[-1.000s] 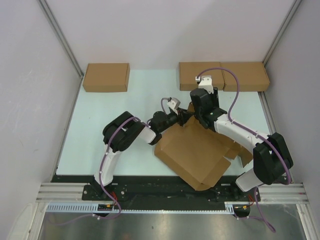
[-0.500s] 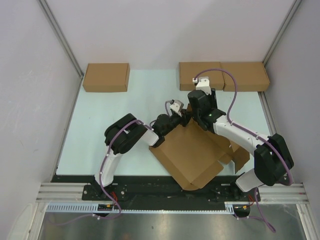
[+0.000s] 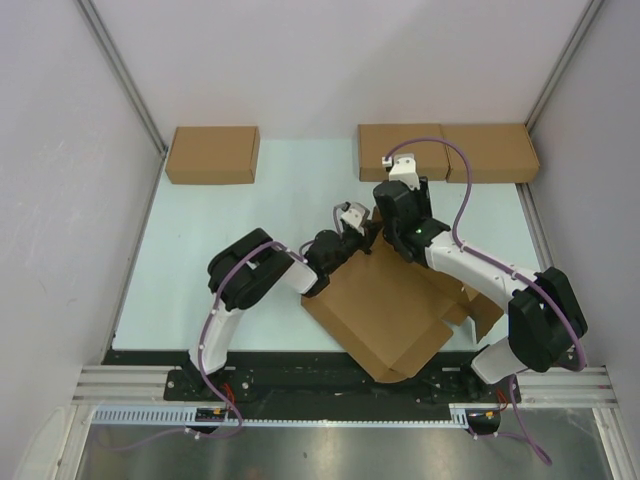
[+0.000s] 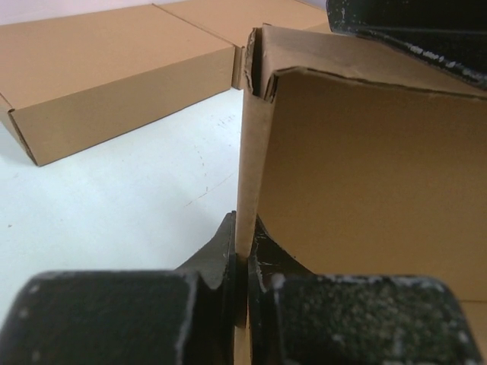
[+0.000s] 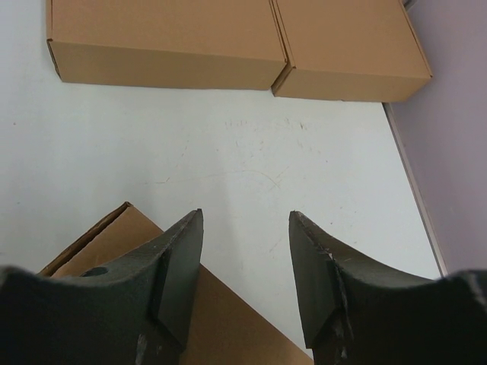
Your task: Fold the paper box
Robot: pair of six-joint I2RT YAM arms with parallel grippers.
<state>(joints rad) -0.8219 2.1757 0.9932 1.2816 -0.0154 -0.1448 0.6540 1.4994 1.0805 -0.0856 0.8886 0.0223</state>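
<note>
So, your left fingers [image 4: 219, 262] were clamped on an upright wall of the paper box [image 3: 385, 310], which sat on the counter [image 3: 290, 190] near the front edge; your right fingers [image 5: 179, 266] stood apart above its far corner.

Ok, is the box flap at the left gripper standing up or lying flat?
Standing up: in the left wrist view the flap of the paper box rises vertically from the left gripper, whose jaws pinch its edge.
</note>
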